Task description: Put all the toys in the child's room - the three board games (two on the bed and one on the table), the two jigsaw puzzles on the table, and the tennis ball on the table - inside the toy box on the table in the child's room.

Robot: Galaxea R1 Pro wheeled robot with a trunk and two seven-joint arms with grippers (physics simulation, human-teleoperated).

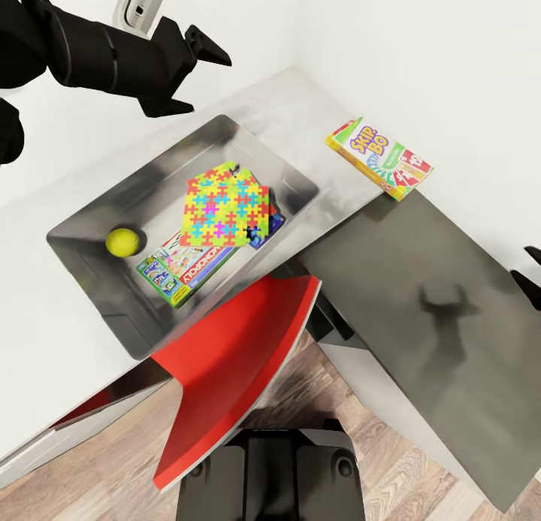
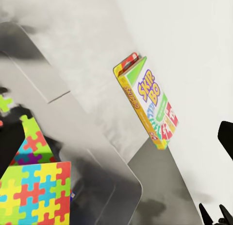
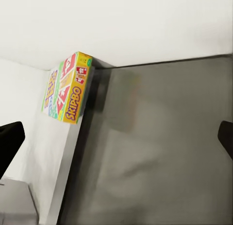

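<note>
The light grey toy box (image 1: 79, 232) sits on the pale table (image 1: 300, 108). Inside it lie the tennis ball (image 1: 122, 241), a Monopoly board game (image 1: 180, 272), a multicoloured jigsaw puzzle (image 1: 225, 209) and the corner of a blue box (image 1: 269, 228). A yellow Skip-Bo board game (image 1: 379, 159) lies on the table by the wall, outside the box. My left gripper (image 1: 210, 83) hangs open above the box's far rim. My right gripper (image 1: 524, 264) is open over the dark grey section (image 1: 421, 303). The wrist views show the Skip-Bo box (image 2: 145, 106) (image 3: 68, 86) ahead of both grippers (image 2: 218, 176) (image 3: 116, 142).
A red chair (image 1: 240, 356) stands tucked against the table's front edge, just below the toy box. Wooden floor (image 1: 421, 468) lies beneath. A white wall (image 1: 421, 48) backs the table behind the Skip-Bo box. The toy box rim (image 2: 97, 152) and jigsaw (image 2: 34, 186) appear in the left wrist view.
</note>
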